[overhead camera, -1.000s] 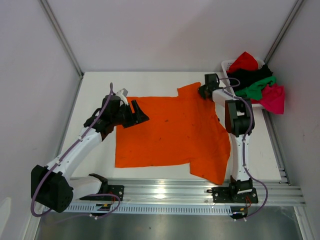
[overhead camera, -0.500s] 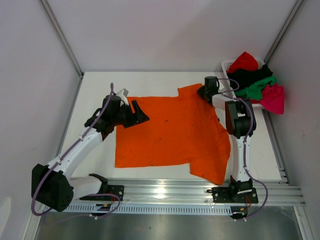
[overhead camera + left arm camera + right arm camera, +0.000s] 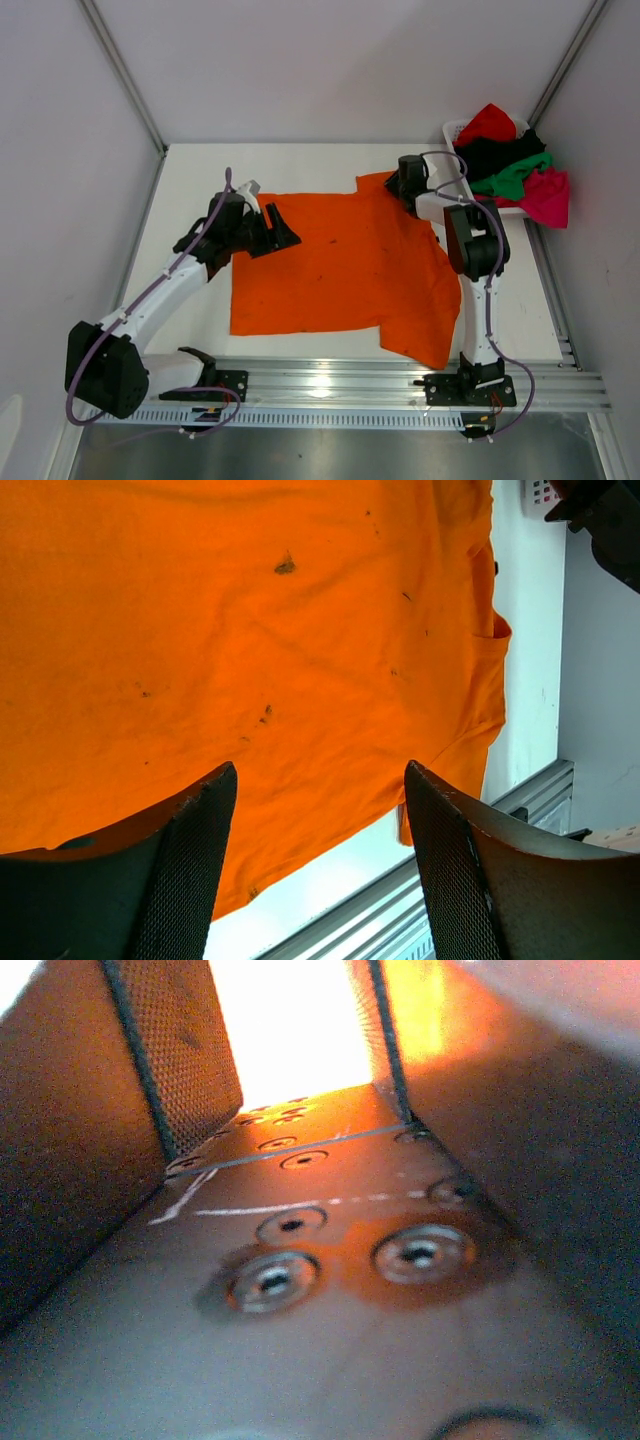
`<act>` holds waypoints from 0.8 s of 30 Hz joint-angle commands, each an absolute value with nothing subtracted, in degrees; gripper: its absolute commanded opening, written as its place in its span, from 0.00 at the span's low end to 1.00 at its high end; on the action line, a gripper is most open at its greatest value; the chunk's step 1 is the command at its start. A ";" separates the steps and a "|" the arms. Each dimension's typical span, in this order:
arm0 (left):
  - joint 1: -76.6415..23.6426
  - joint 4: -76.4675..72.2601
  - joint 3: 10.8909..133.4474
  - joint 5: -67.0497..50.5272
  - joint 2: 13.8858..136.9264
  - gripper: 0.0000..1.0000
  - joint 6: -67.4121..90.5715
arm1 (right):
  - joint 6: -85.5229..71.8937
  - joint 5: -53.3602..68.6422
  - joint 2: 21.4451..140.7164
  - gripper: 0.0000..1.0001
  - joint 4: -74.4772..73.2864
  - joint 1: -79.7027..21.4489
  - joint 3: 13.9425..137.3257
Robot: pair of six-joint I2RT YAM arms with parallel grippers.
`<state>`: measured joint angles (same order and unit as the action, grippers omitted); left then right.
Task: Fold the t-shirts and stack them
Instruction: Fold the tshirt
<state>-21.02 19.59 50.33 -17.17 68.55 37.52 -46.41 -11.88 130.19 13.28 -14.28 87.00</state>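
Shirts number five. One orange shirt (image 3: 340,265) lies spread flat mid-bench. The red shirt (image 3: 487,122), black shirt (image 3: 495,152), green shirt (image 3: 515,178) and pink shirt (image 3: 548,197) are heaped in one white basket (image 3: 452,130) at 1 o'clock. Left jaws stand spread over the orange shirt's 9 o'clock edge, pinching nothing. Right jaws, parted, sit at its 1 o'clock corner, just beside the basket. Its 5 o'clock corner reaches the near rail (image 3: 330,375). Bare white bench (image 3: 300,165) shows at 12 and 9 o'clock, and pale walls stand close around it.

One t-shirt (image 3: 340,265) lies spread mid-table (image 3: 300,165); the other t-shirts (image 3: 510,165) sit heaped in the basket (image 3: 452,129) at far right.
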 commanded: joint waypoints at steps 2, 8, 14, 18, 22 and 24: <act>-20.65 16.88 49.83 -18.54 69.08 0.71 37.35 | -43.77 -17.66 122.53 0.38 8.89 -16.08 88.59; -21.09 15.21 49.48 -20.04 70.66 0.70 38.06 | -41.76 -19.95 119.18 0.39 5.80 -16.52 91.75; -21.18 15.38 49.04 -19.69 70.05 0.70 37.79 | -28.78 -20.04 129.27 0.40 -5.09 -16.00 111.42; -21.18 16.17 49.05 -19.07 69.52 0.70 37.44 | -21.63 -17.76 136.04 0.40 -6.75 -15.56 120.57; -21.18 16.61 48.96 -18.99 69.44 0.70 37.27 | -20.66 -13.80 141.85 0.40 -9.66 -14.33 127.78; -21.18 17.05 48.78 -18.46 69.08 0.70 37.09 | -20.22 -13.97 143.52 0.41 -11.07 -14.15 129.11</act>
